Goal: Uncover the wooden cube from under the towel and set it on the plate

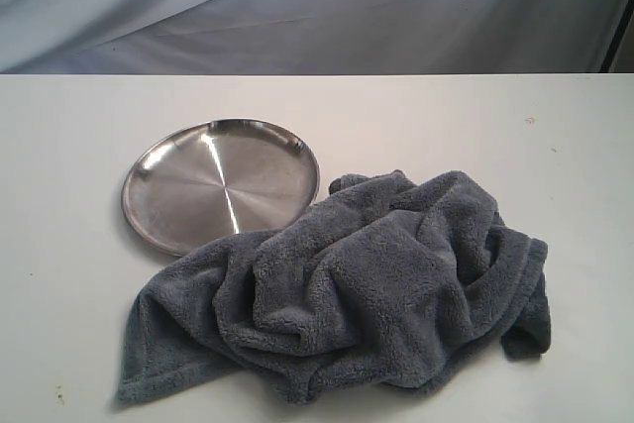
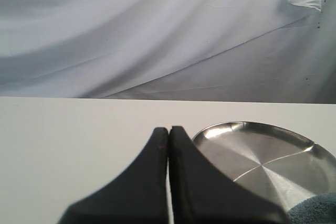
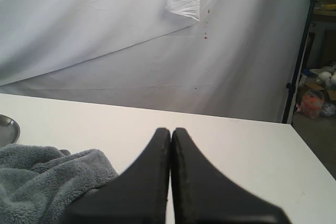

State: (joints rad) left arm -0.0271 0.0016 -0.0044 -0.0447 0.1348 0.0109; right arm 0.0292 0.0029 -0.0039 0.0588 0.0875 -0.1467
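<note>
The slate grey-blue towel lies bunched in a heap on the white table, its edge lapping the near rim of the round silver plate. The wooden cube is hidden; no part of it shows in any view. Neither gripper appears in the exterior view. In the left wrist view my left gripper is shut with nothing in it, the plate just beside its tips and a towel corner at the frame's edge. My right gripper is shut and empty too, with the towel off to one side of it.
The white table has bare surface to the left of the plate and behind it. A grey-white cloth backdrop hangs behind the far edge. Past the table's right end a dark stand and clutter show.
</note>
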